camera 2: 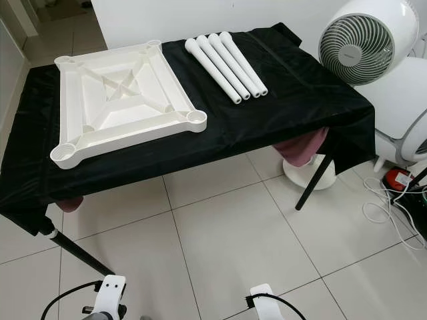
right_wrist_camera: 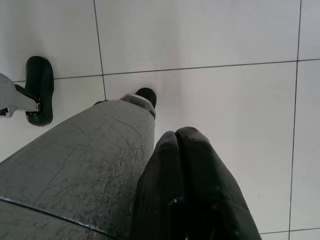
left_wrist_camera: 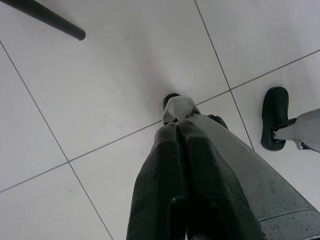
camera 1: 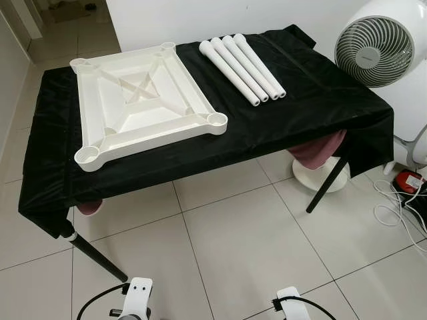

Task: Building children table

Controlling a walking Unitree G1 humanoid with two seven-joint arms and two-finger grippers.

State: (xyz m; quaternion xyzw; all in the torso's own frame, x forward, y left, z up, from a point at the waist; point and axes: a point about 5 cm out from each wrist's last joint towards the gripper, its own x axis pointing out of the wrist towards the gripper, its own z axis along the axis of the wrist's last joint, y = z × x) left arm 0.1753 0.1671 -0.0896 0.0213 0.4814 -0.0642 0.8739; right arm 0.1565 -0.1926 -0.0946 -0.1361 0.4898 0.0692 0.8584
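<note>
The white tabletop (camera 1: 143,100) lies upside down at upper left on the black-draped counter (camera 1: 313,100), four white legs (camera 1: 241,68) beside it. Both my left fingers (left_wrist_camera: 177,165) and right fingers (right_wrist_camera: 182,170) hang closed, empty. I should step closer, take one leg near its middle.

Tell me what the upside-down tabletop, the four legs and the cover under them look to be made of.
Tabletop: likely moulded white plastic, semi-gloss; its underside shows cast ribs and round corner sockets. Four legs: the same smooth white look, probably hollow plastic tubes, since the near ends appear open. Black cover: thin synthetic fabric by its look, with a faint sheen, creases and draped edges.
</note>
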